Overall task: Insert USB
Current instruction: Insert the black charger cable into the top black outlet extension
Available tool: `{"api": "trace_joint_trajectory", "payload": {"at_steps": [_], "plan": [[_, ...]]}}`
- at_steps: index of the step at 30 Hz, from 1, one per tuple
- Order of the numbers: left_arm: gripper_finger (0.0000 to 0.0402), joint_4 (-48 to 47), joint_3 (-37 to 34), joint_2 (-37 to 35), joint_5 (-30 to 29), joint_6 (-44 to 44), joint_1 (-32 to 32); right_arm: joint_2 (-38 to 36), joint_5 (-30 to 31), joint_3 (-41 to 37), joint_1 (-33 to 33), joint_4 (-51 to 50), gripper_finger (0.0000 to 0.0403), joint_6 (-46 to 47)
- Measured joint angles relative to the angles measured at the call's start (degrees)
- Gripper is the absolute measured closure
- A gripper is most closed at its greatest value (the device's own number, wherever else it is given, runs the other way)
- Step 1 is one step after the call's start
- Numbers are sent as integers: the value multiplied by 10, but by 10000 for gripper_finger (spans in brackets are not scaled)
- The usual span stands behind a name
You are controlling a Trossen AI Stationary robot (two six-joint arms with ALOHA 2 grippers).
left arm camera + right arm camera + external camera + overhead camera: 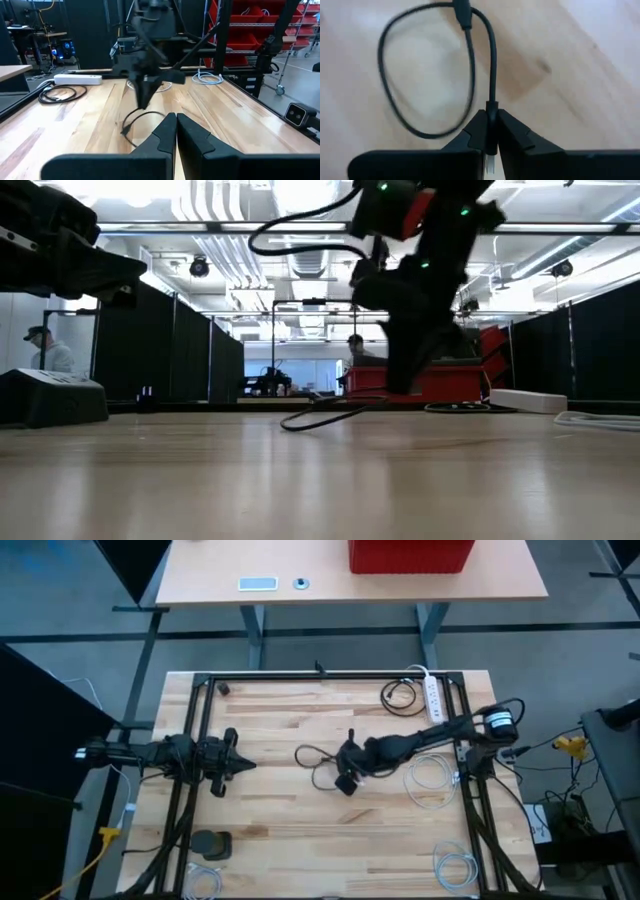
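The USB cable [470, 65] lay looped on the desk [300, 840] near the middle of the high view, its plug end pinched in the right claw [490, 131], fingers closed tight around the connector neck with the metal tip showing below. You held it just above the wood. Left claw [176, 131] sat fully closed and empty at the left of the high view. A white power strip [434, 696] lay at the upper right. My read: lift slowly, keep the plug square in the fingers, and let the loop trail free before turning toward a socket.
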Motion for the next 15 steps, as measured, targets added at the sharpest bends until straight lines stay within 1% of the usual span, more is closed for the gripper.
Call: {"api": "trace_joint_trajectory", "payload": {"at_steps": [2, 6, 11, 15], "plan": [[402, 0, 0, 0, 0, 0, 0, -4, 3, -1, 21, -18, 386, 18], [402, 0, 0, 0, 0, 0, 0, -6, 32, -1, 63, -45, 386, 59], [402, 0, 0, 0, 0, 0, 0, -5, 37, -10, 106, -74, 386, 108], [402, 0, 0, 0, 0, 0, 0, -5, 37, -19, 125, -86, 386, 143]]}}
